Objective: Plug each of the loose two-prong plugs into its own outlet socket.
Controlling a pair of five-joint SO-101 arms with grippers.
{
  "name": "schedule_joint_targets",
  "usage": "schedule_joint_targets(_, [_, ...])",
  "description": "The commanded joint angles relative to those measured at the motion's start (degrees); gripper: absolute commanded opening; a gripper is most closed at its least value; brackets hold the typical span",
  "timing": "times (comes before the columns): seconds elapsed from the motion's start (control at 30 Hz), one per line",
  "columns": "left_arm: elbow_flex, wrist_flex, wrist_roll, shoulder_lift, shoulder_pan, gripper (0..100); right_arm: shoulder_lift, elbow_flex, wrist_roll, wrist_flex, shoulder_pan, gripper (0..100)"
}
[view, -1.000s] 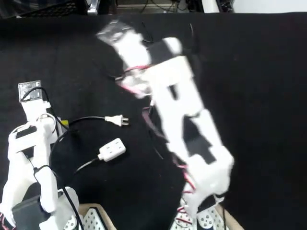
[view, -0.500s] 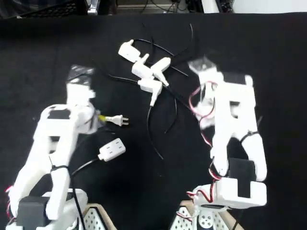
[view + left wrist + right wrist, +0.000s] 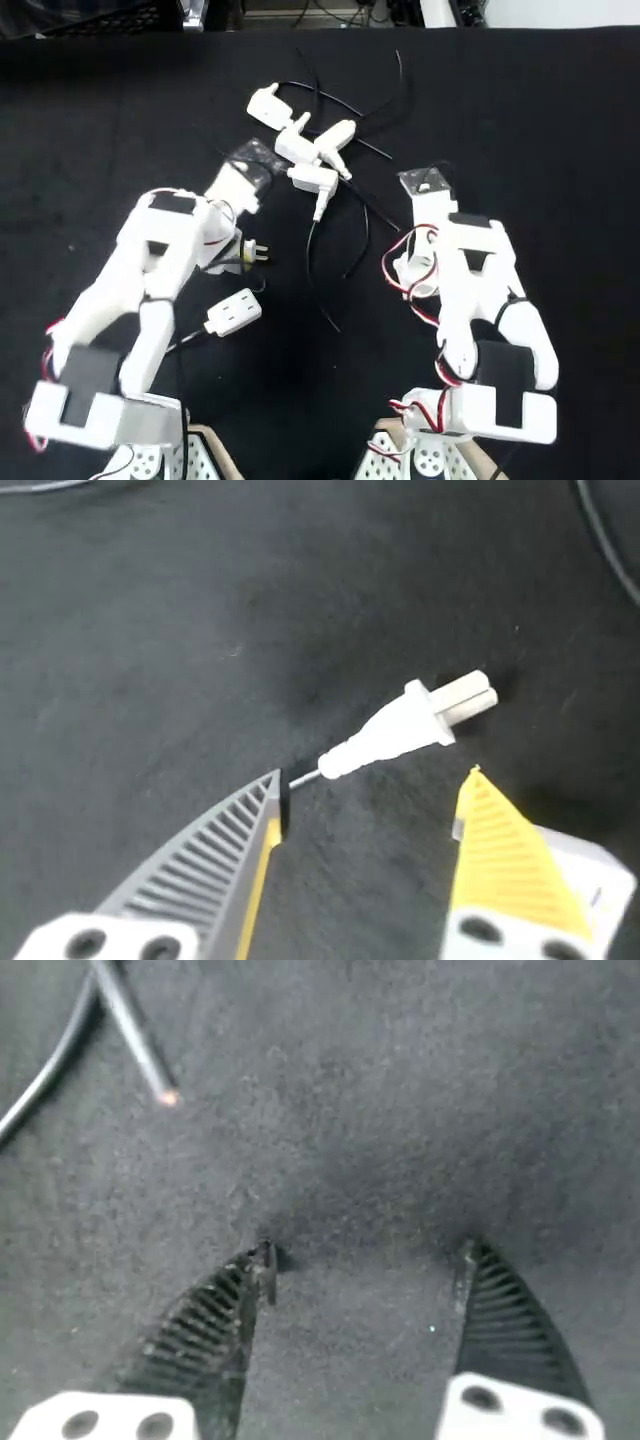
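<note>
The left gripper (image 3: 375, 774) has swung to the plug (image 3: 400, 730), which lies just beyond its parted jaws.

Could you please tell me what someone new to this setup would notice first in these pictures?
First, the open left end effector, a white two-prong plug just beyond its tips on the black cloth. Then the tangle of white plugs and sockets at the far middle, with a lone white outlet socket nearer. The right end effector hangs open over bare cloth.
</note>
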Motion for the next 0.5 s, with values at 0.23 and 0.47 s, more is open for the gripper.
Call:
schedule_joint_targets(0.23, [-13.8, 0.9, -8.0, 15.5, 0.6, 21, -1.7, 0.3, -1.5, -1.3, 0.8, 29.0])
schedule_joint_targets(0.47, [-15.3, 0.9, -7.7, 16.3, 1.3, 4, -1.7, 0.3, -1.5, -1.3, 0.8, 29.0])
